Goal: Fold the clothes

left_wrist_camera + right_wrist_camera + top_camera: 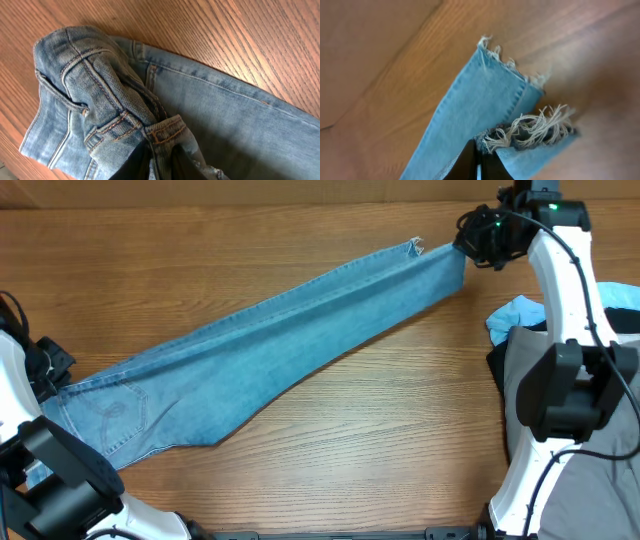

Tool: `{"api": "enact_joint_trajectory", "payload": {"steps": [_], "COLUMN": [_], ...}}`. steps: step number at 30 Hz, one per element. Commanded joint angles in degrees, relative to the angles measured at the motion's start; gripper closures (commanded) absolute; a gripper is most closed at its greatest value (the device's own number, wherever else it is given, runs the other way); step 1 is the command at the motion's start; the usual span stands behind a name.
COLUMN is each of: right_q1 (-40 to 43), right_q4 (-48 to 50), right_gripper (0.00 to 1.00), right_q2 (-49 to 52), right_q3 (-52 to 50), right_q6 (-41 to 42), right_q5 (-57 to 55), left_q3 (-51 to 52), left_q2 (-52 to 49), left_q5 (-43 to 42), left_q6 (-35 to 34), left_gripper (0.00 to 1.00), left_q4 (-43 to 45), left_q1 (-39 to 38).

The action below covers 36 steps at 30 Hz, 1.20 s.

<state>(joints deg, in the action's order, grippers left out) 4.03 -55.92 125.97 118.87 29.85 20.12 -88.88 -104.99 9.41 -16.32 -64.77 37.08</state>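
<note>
The light-blue jeans [270,340] lie stretched diagonally across the wooden table, legs together, waist at the lower left, frayed hems at the upper right. My left gripper [48,375] is shut on the waistband at the jeans' left end; in the left wrist view the bunched waistband with belt loops [100,95] rises out of the dark jaws [160,165]. My right gripper [470,242] is shut on the hem end; in the right wrist view the frayed hem [530,127] sits pinched between the fingers [479,160], lifted well off the table.
A pile of other garments lies at the right edge: a grey one [535,380], a sky-blue one [515,315] and a black one [625,320]. The right arm's base [570,390] stands over that pile. Bare wood table [380,440] surrounds the jeans.
</note>
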Motion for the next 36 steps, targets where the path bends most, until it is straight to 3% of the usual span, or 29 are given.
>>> {"api": "enact_joint_trajectory", "payload": {"steps": [1,5,6,7,8,9,14,21,24,26,36], "right_q1": [-0.22,-1.64,-2.01,-2.38,-2.54,-2.54,-1.25,-0.81,-1.86,-2.86,-8.35], "right_q4": [3.04,8.41,9.92,11.41,12.24,12.46,7.61,-2.78,-2.67,-0.42,11.63], "right_gripper": [0.96,0.78,0.65,0.39,0.26,0.24,0.25,0.41,0.48,0.53,0.54], "right_q2": [2.01,4.55,5.07,5.55,5.75,5.75,4.61,4.87,4.87,4.96,11.76], "right_q3": [1.40,1.36,1.36,1.36,1.36,1.36,1.49,1.36,1.33,1.27,1.16], "right_q6": [3.32,3.65,3.48,2.64,1.60,0.81,-5.55,-8.90,-8.70,-6.32,7.26], "right_q5": [-2.23,-2.01,-2.03,-2.05,-2.01,-2.03,-1.95,-1.11,-0.72,-0.46,-1.75], "left_q3": [-1.66,-1.66,-1.66,-1.66,-1.66,-1.66,-1.66,-1.66,-1.66,-1.66,-1.66], "left_q2": [-0.48,-0.48,-0.48,-0.48,-0.48,-0.48,-0.48,-0.48,-0.48,-0.48,-0.44], "left_q5": [3.21,2.99,2.99,3.02,2.91,2.80,3.26,4.94,4.52,4.24,1.57], "left_q6": [0.44,0.42,0.26,0.00,0.00,0.02,1.16,3.10,3.06,3.06,3.04], "left_gripper": [0.80,0.78,0.76,0.74,0.73,0.73,0.70,0.75,0.77,0.78,0.82], "left_q4": [0.63,1.05,1.03,0.96,0.92,0.74,-0.09,0.22,0.26,0.26,-0.13], "left_q1": [-0.66,-1.29,-1.46,-1.62,-1.79,-1.95,-2.23,-2.23,-2.23,-2.29,-2.29]}}
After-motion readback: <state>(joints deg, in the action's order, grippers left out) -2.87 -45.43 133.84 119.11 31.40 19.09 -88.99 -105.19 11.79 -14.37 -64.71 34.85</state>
